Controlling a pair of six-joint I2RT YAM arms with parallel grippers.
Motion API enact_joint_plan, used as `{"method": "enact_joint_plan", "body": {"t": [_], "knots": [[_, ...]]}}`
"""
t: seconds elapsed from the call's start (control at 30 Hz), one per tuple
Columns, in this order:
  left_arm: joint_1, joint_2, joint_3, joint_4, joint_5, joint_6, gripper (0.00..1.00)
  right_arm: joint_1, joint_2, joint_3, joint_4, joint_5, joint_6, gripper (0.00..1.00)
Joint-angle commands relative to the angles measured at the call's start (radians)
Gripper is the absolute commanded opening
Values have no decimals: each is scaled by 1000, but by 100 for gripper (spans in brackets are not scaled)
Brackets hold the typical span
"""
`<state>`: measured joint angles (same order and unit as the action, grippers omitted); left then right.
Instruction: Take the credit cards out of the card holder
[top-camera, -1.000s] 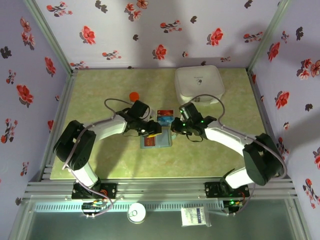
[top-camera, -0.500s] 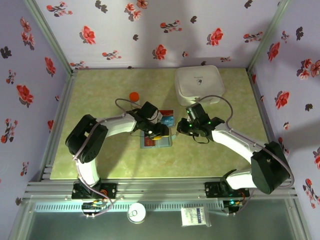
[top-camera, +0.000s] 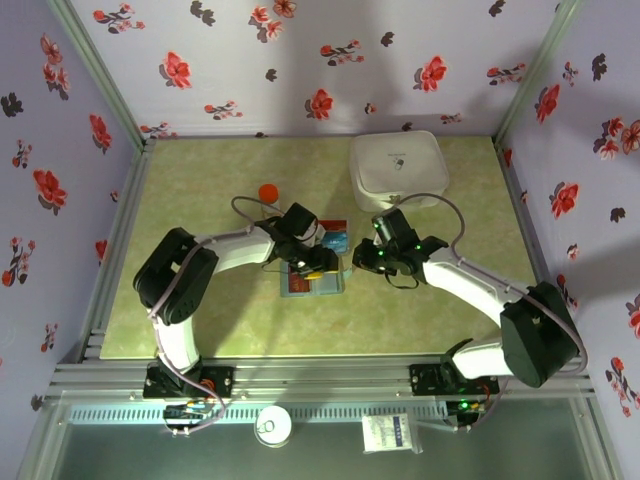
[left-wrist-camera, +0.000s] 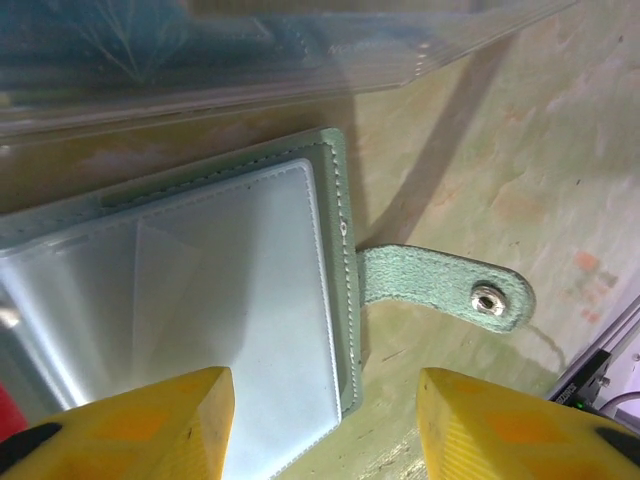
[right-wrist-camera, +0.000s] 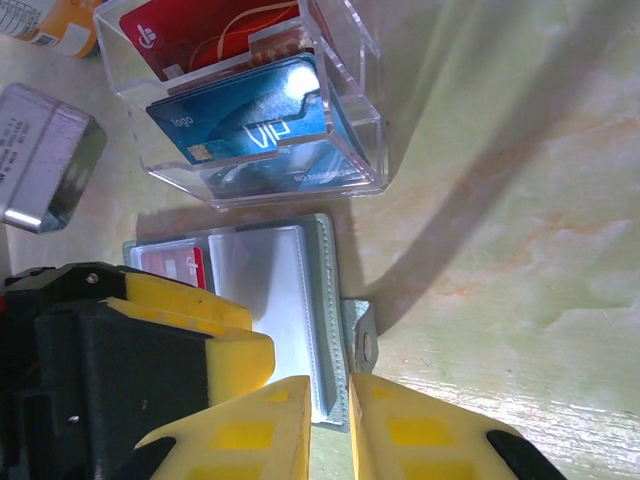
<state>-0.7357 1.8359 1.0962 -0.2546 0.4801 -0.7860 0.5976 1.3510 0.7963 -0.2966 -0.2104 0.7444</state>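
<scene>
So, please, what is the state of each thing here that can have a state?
card holder, lying open, strap unfastened
clear box, holding credit cards
red card, inside a holder sleeve
left gripper, open above the card holder
right gripper, nearly shut at the holder's edge; grip unclear

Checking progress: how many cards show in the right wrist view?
3: a red card at the back of the clear box, a blue card in front of it, a second red card in the card holder. More may be hidden.
</scene>
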Motion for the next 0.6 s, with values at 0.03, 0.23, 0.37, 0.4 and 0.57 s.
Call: {"method": "enact_joint_plan", "body": {"t": [0.03,0.23,0.37,0.4,0.57], "knots": [[21,-96,-26,-22,-30,29,50,25,41,13,45,-29,28,20],[71,-173,-75,-59,-45,58,49,89,124,70,74,-39,39,22],[107,-225,-125,-65,-57,67,47,129,187,121,76,-49,40,23],[116,-235,-136,-64,-59,68,46,136,199,132,74,-52,39,23],[162,-295,-196,-66,-62,71,43,163,267,189,67,-68,35,24]]}}
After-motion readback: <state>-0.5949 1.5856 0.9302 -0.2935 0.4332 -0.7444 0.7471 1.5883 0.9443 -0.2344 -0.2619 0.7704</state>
